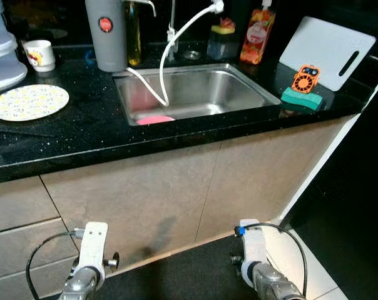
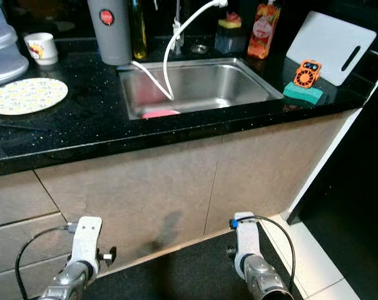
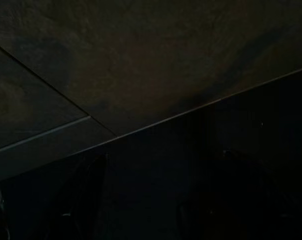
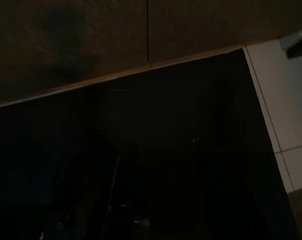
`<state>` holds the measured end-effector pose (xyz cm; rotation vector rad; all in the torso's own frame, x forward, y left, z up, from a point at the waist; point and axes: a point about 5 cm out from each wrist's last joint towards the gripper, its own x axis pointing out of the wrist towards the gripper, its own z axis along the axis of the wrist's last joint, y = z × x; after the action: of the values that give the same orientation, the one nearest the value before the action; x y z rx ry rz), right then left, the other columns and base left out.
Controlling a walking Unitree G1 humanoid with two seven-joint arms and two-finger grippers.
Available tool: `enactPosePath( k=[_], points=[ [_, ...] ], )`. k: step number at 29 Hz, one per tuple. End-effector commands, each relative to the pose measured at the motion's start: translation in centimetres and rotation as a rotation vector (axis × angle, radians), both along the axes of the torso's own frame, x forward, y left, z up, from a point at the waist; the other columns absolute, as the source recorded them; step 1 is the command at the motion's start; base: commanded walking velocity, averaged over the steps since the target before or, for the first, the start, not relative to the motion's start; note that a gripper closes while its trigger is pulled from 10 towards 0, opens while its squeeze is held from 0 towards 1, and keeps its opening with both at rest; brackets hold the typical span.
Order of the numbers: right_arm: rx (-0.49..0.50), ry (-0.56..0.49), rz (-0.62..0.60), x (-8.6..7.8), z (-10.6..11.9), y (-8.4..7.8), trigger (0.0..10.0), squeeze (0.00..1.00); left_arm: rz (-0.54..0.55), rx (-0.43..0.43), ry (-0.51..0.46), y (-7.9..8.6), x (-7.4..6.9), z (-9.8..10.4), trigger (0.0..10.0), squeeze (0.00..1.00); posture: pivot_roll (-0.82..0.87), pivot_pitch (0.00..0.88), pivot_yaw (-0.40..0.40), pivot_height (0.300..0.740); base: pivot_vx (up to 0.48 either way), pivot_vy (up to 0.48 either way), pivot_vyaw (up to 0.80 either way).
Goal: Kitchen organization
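Note:
A black counter (image 1: 82,134) holds a steel sink (image 1: 239,87) with a pink item (image 1: 155,119) on its floor and a white hose (image 1: 167,62) drooping into it. A patterned plate (image 1: 29,102) and a white cup (image 1: 40,55) sit on the left. A green sponge (image 1: 301,99) with an orange gadget (image 1: 306,79) on it lies right of the sink, in front of a leaning white cutting board (image 1: 326,47). My left arm (image 1: 89,262) hangs idle and my right arm (image 1: 255,256) is moving below, in front of the cabinets. Both wrist views are very dark.
A grey canister (image 1: 106,34), an oil bottle (image 1: 134,37), a sponge holder (image 1: 223,39) and an orange soap bottle (image 1: 257,36) stand behind the sink. Stacked white containers (image 1: 1,56) are far left. Beige cabinet fronts (image 1: 176,194) face me; white floor tiles (image 1: 301,262) lie to the right.

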<state>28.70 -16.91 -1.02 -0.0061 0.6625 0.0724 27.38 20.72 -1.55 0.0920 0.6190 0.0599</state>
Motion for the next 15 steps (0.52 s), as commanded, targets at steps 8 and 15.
enactPosePath(
  k=[8,15],
  points=[
    [0.009,0.028,0.017,-0.80,-1.15,0.68,10.0,0.00,-0.005,0.018,0.028,-0.46,-1.03,-1.00,10.0,0.00,0.02,0.078,-0.024,0.740,0.000,0.000,0.00],
    [0.013,0.004,0.021,-0.58,-0.95,0.71,10.0,0.00,0.033,-0.012,-0.004,-0.14,-1.08,-0.89,10.0,0.00,0.01,0.091,-0.039,0.740,0.000,0.000,0.00]
  ],
)
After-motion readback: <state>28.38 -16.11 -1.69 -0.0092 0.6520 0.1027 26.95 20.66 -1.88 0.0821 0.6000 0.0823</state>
